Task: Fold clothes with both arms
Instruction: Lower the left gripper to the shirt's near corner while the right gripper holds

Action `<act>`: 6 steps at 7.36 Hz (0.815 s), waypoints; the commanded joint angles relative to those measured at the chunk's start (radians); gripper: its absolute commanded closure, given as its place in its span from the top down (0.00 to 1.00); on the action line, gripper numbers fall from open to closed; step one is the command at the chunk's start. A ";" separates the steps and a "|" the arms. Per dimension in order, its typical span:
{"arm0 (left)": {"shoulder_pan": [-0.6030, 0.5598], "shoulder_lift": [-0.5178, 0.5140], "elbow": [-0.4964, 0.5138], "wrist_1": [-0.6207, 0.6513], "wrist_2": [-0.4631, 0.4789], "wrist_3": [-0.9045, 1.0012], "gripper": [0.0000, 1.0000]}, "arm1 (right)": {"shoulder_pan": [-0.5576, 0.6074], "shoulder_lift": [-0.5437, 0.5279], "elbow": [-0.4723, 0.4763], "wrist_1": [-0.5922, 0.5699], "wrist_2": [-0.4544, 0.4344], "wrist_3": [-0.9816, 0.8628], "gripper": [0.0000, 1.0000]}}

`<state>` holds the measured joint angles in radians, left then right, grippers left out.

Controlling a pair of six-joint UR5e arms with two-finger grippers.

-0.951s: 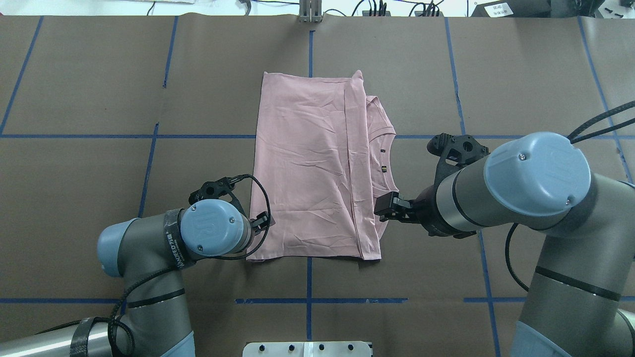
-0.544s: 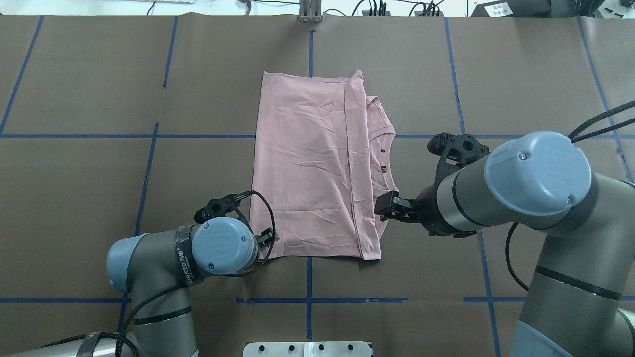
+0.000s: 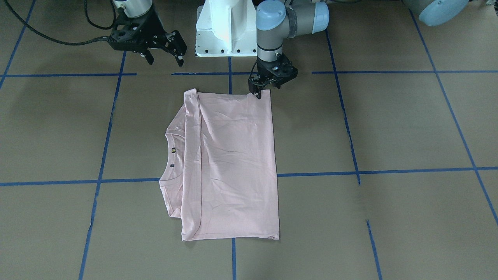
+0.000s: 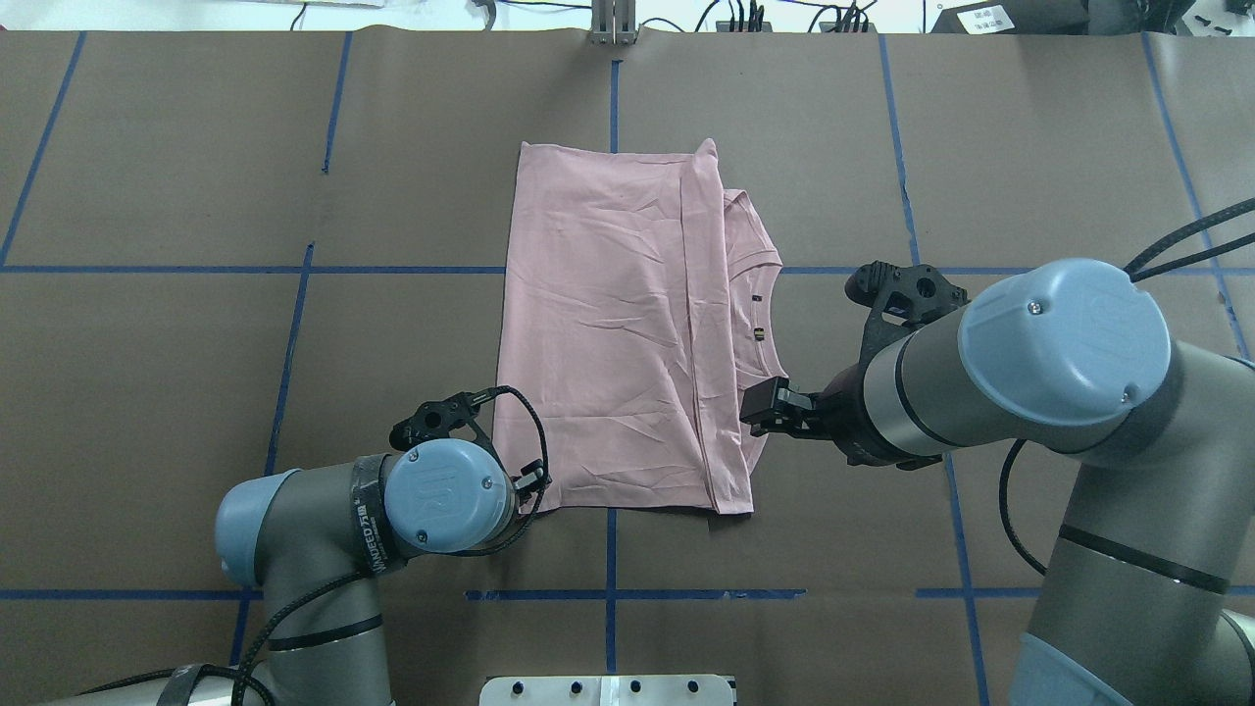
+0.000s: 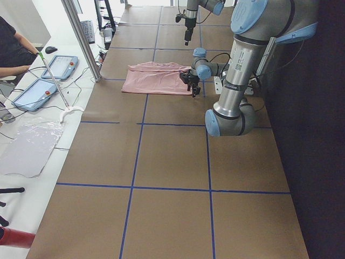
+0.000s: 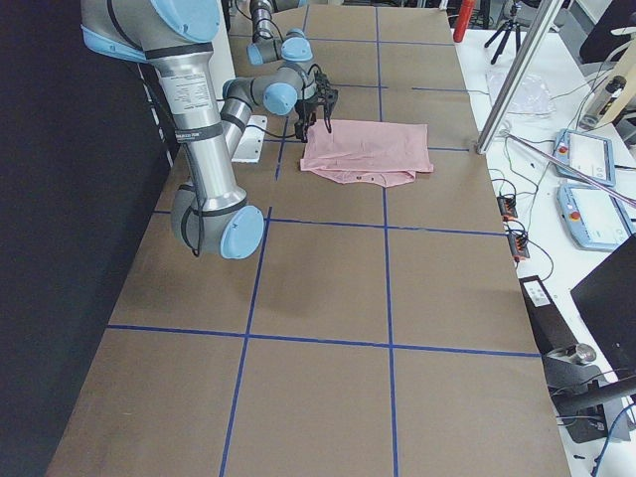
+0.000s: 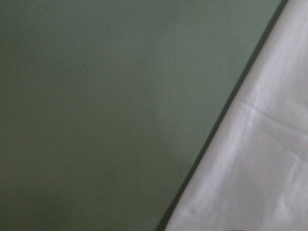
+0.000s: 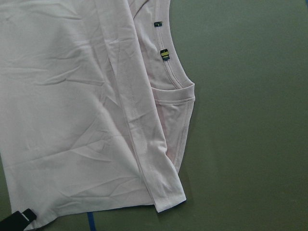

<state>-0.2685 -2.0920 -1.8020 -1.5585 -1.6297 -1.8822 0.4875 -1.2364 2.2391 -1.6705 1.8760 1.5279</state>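
The pale pink T-shirt (image 4: 618,333) lies folded lengthwise and flat on the brown table, collar and small tags (image 8: 165,54) toward my right; its print is hidden. It also shows in the front view (image 3: 229,163). My left gripper (image 4: 537,482) is low at the shirt's near left corner, its fingertip (image 3: 258,94) touching the hem; it looks open and holds nothing. The left wrist view shows only the shirt's edge (image 7: 260,159) on the table. My right gripper (image 3: 165,60) is open and empty, raised above the shirt's near right edge (image 4: 760,407).
The white pedestal base (image 3: 225,27) stands behind the shirt's near edge. Blue tape lines (image 4: 294,324) cross the brown table cover. Beyond the far table edge are a metal post (image 5: 81,38), tablets (image 5: 59,65) and a seated person (image 5: 13,48).
My left gripper has moved toward the robot and a little right, from the shirt's left edge to its near left corner. The right arm and the shirt have not moved.
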 commanded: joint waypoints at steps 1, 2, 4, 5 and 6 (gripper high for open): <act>0.000 0.000 -0.003 0.000 0.001 0.000 0.07 | 0.002 0.000 0.001 0.000 0.000 0.000 1.00; 0.000 -0.002 -0.003 -0.002 0.001 0.002 0.00 | 0.002 0.000 -0.001 0.002 0.000 0.000 1.00; 0.000 -0.003 -0.003 -0.003 -0.001 0.006 0.00 | 0.002 -0.003 -0.001 0.000 -0.001 0.000 1.00; 0.000 -0.003 -0.010 -0.003 -0.001 0.011 0.00 | 0.002 -0.005 -0.001 0.000 -0.002 0.000 1.00; -0.008 0.004 -0.034 -0.002 0.001 0.018 0.00 | 0.000 -0.006 -0.002 0.000 -0.002 0.000 1.00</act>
<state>-0.2699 -2.0935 -1.8148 -1.5612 -1.6303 -1.8719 0.4891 -1.2405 2.2378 -1.6704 1.8747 1.5279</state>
